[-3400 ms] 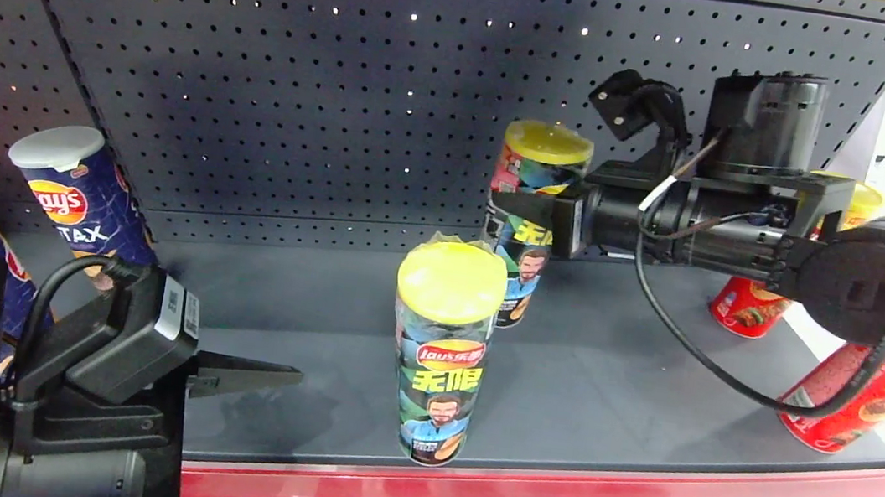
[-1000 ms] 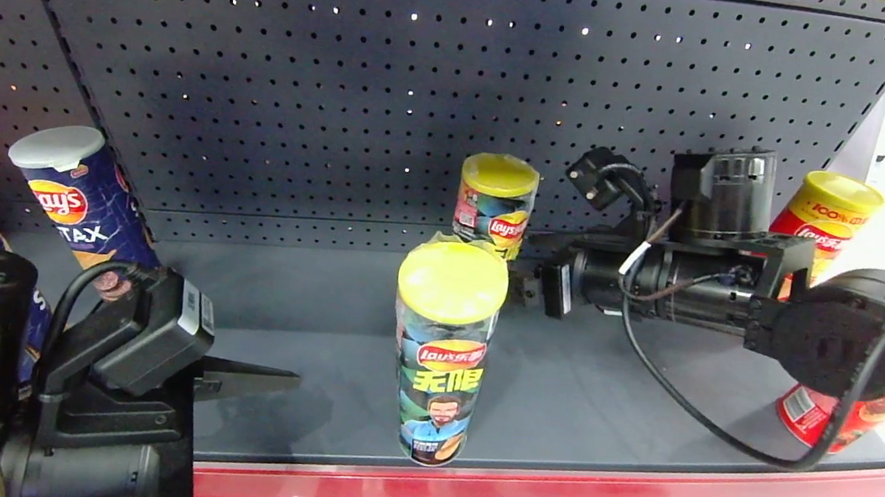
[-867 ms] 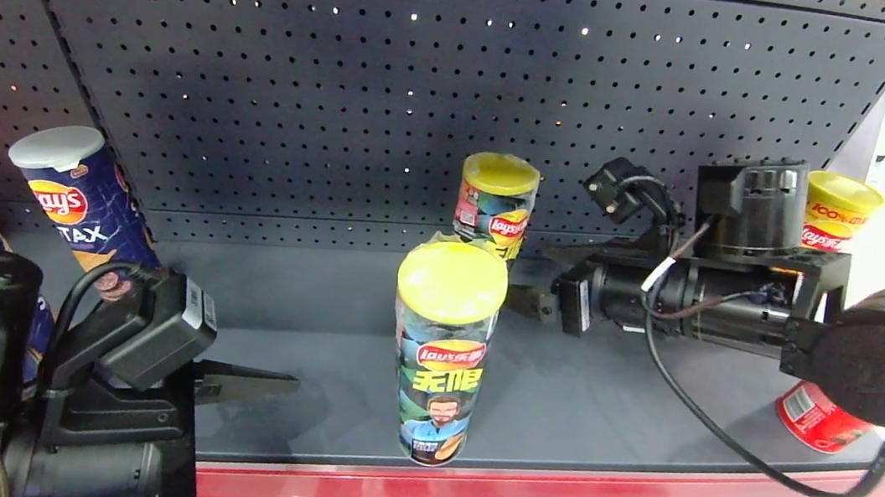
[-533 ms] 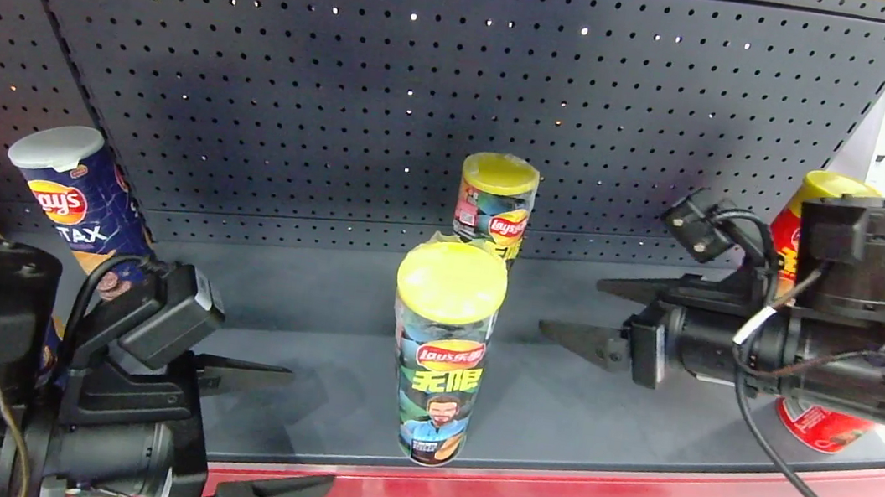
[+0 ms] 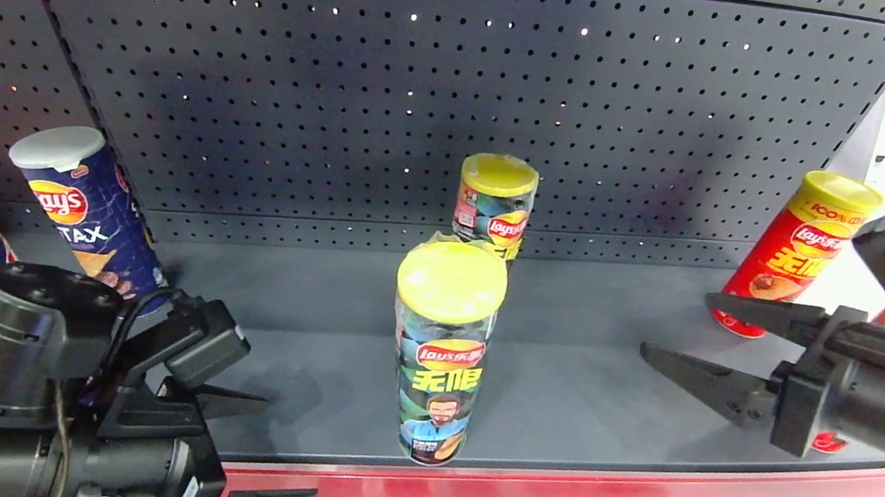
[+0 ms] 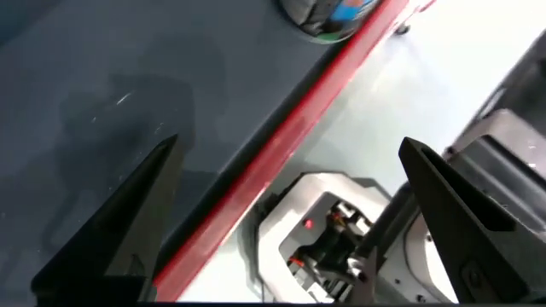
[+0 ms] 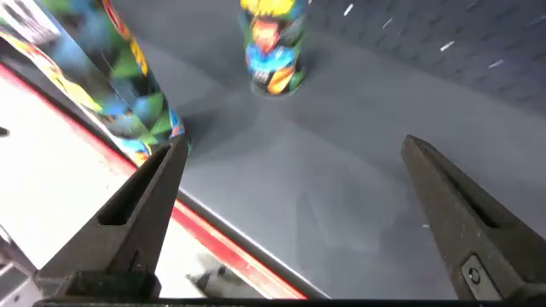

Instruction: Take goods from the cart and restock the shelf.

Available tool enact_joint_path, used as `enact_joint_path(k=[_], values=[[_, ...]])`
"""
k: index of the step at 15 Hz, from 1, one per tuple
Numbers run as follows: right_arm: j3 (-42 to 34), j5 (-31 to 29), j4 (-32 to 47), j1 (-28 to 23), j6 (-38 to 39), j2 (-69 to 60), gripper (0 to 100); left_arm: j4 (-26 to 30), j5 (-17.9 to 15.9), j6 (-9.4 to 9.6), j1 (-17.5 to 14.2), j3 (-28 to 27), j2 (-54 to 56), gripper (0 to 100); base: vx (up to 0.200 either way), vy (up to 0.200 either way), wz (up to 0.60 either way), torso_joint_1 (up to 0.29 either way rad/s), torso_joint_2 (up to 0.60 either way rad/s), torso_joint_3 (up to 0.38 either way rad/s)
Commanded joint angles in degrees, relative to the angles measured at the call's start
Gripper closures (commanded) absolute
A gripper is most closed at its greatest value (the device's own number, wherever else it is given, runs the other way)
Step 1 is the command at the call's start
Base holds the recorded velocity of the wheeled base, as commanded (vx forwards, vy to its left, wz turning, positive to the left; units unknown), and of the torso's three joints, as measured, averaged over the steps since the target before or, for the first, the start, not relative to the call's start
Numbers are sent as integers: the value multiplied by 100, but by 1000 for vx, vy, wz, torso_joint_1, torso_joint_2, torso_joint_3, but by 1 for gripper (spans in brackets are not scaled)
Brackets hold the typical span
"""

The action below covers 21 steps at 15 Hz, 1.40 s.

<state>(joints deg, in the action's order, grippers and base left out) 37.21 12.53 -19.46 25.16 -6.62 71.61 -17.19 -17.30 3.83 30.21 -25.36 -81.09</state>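
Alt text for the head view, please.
Two yellow-lidded chip cans stand upright on the shelf: the front can at the edge, the rear can by the pegboard. The right gripper, open and empty, hangs at its right end near a red can; the left gripper, open, sits low left by two blue cans.

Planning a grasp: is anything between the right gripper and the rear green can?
Nothing visible. Bare shelf lies between the right gripper and the rear green can; the front green can stands aside, nearer the edge.

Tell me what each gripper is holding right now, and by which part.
Nothing is held. The left gripper and the right gripper are both open and empty.
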Motion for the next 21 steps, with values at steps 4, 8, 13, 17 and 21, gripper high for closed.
enact_joint_path(k=[4, 8, 13, 17, 21], values=[[-20, -5, 21, -354, 29, -1114, 0, -21, 376, 4, 11, -628, -926, 0, 0, 0, 0, 0, 0, 0], [-117, 4, 47, -723, 205, -1386, 0, -30, 385, 4, 38, -1208, -1365, 0, 0, 0, 0, 0, 0, 0], [-108, 4, 47, -811, 249, -1413, 0, -30, 385, 4, 117, -1525, -1682, 0, 0, 0, 0, 0, 0, 0], [-108, 4, 47, -820, 249, -1413, 0, -74, 385, 4, 170, -1683, -1910, 0, 0, 0, 0, 0, 0, 0], [-108, 4, 47, -820, 249, -1413, 0, -74, 385, -5, 214, -1824, -2033, 0, 0, 0, 0, 0, 0, 0]])
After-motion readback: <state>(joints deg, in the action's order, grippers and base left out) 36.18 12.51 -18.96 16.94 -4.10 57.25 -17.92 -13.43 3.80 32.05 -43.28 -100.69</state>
